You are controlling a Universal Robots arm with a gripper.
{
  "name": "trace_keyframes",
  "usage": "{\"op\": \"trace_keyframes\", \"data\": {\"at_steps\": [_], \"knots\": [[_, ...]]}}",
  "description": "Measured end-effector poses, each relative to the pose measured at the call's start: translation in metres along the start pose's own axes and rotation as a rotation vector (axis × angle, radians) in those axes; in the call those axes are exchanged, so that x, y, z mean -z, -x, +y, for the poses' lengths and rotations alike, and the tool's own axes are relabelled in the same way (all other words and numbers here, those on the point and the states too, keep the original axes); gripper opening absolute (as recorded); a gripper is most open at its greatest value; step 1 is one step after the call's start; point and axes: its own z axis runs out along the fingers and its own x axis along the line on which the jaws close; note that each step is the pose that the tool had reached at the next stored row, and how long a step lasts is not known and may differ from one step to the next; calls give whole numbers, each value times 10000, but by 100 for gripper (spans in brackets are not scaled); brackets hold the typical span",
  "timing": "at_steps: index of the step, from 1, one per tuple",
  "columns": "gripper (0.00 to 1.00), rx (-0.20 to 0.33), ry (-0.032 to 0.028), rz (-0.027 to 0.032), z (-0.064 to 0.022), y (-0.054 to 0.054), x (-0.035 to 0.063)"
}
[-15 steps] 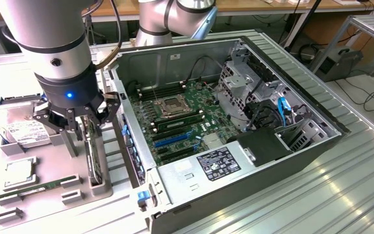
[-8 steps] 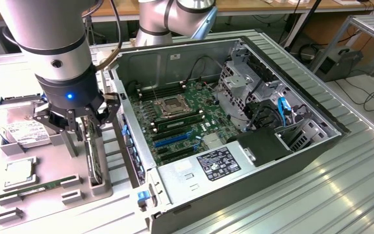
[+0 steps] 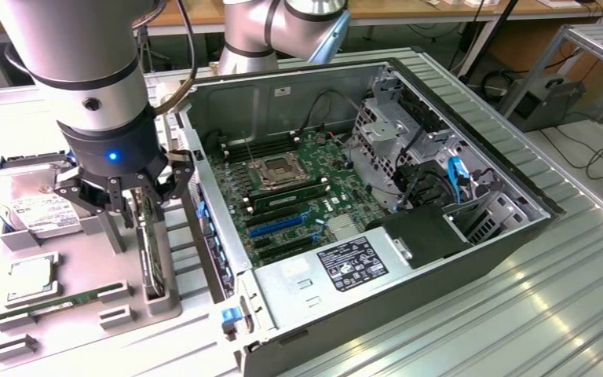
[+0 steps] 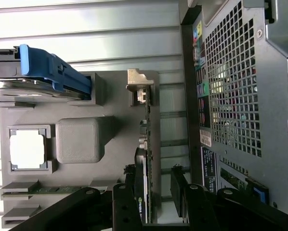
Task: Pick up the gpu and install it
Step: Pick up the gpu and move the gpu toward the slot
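Exterior view: gripper [image 3: 142, 206] low over grey tray [image 3: 76, 263] on exterior view's left, beside open PC case [image 3: 270, 94]. Jaws part open. gpu [image 3: 156, 255] stands on edge in tray slot, just under gripper, not lifted.

Wrist view: fingers [image 4: 126, 207] straddle gpu [image 4: 146, 159], gap either side, nothing gripped. Risk: off-centre closing shoves card sideways and jams it in slot; shallow hold could slip.

gpu [image 4: 145, 144] partly behind jaws
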Motion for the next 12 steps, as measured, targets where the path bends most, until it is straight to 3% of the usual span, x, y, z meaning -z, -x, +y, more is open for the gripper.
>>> {"op": "trace_keyframes", "data": {"at_steps": [4, 6, 7, 8, 9, 12], "knots": [[42, 1, 1, 0, -21, -41, -51], [42, 1, 0, 0, -33, -85, -239], [42, 0, -3, 1, -17, -96, -384], [42, 1, -4, 2, -11, -98, -426], [34, 1, -3, 1, -11, -98, -426], [27, 1, -3, 1, -11, -98, -426]]}}
